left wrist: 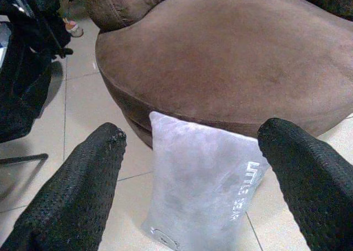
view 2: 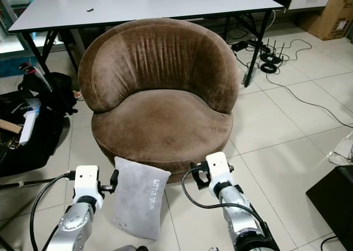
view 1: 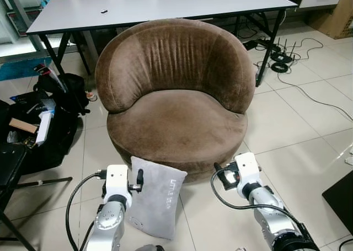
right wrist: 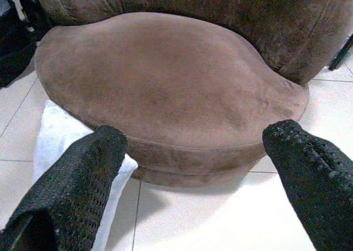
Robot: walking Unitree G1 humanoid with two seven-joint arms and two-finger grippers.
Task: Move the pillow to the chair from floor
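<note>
We see the pillow [view 1: 156, 198] on the floor [view 1: 309, 135], propped upright against the near front of the chair [view 1: 174, 91], so in our judgement the move has hardly begun: nothing is lifted and the seat is bare. Our left gripper [left wrist: 193, 174] hovers just near of the pillow with its fingers spread wide, one on each side of it as the wrist camera looks, touching nothing. Our right gripper [right wrist: 198, 168] hangs to the right of the pillow, facing the chair's front edge, its fingers likewise apart and empty. Grasping, lifting and setting down on the seat all remain. Behind the chair stands a table [view 1: 165, 8]; a black bag [view 1: 52, 110] lies at far left.
</note>
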